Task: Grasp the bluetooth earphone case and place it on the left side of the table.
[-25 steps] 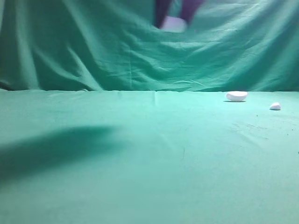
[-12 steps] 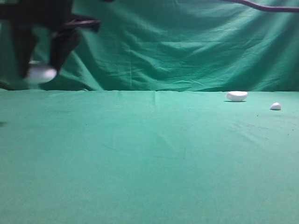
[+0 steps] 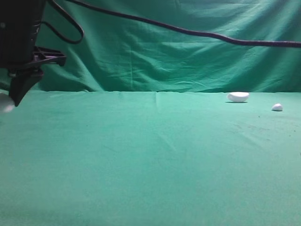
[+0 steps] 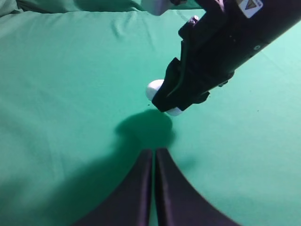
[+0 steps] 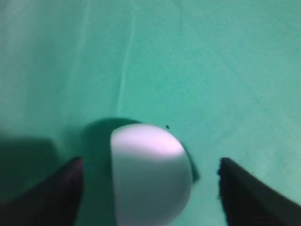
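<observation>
Far left of table (image 3: 155,155) | my right gripper (image 5: 149,181) hangs low, fingers spread, gaps on both sides of the case (image 5: 150,181) | case between them, over its shadow on the cloth | my left gripper (image 4: 153,160) near, fingers pressed together, holding nothing

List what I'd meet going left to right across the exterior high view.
Smooth white rounded earphone case at the left edge, black right hand just above it → white half-dome bowl-like piece → tiny white pebble.
</observation>
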